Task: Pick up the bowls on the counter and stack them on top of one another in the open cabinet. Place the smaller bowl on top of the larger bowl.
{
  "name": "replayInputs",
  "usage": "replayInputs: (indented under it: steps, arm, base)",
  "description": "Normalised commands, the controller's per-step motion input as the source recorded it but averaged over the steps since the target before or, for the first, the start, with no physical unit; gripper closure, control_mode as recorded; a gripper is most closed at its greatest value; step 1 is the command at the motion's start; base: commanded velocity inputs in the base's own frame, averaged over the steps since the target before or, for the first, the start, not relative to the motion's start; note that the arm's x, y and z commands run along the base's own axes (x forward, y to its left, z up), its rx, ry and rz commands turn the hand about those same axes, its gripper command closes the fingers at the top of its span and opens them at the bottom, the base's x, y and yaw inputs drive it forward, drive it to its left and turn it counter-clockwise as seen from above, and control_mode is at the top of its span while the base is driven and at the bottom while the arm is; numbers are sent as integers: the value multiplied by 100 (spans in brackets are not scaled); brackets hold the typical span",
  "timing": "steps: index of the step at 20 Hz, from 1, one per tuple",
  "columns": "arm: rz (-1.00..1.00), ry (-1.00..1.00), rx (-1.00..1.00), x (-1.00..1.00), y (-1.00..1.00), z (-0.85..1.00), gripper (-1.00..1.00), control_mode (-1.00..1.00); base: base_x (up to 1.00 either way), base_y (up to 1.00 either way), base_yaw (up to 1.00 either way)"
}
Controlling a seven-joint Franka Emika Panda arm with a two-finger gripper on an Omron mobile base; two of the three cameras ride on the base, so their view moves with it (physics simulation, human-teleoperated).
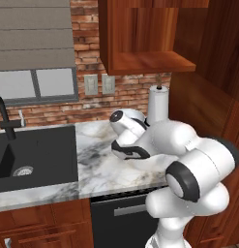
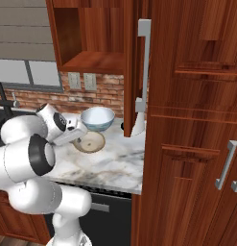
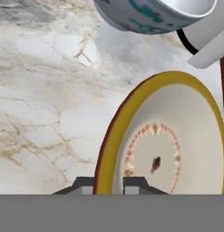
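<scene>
Brick backsplash wall (image 1: pixel 87 43) ran behind the marble counter (image 1: pixel 99 160), open cabinet (image 2: pixel 98 60) above it, black sink (image 1: pixel 38 152) at its left. Both bowls sat on the counter: blue-patterned bowl (image 2: pixel 97 118) just behind tan bowl (image 2: pixel 91 141). Gripper (image 3: pixel 109 183) was clamped on the tan bowl's rim

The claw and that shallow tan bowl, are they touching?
Touching. In the hand view the claw has its fingers either side of the tan bowl's rim, pinching it.
</scene>
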Motion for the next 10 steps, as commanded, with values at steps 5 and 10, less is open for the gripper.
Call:
replayInputs:
  steps: [5,10]
  arm:
    - [7,-6,0,0,0,36,100,-100]
    - [8,-10,-1,-8,0,36,100,-100]
  base:
    - [0,0,0]
    - [0,0,0]
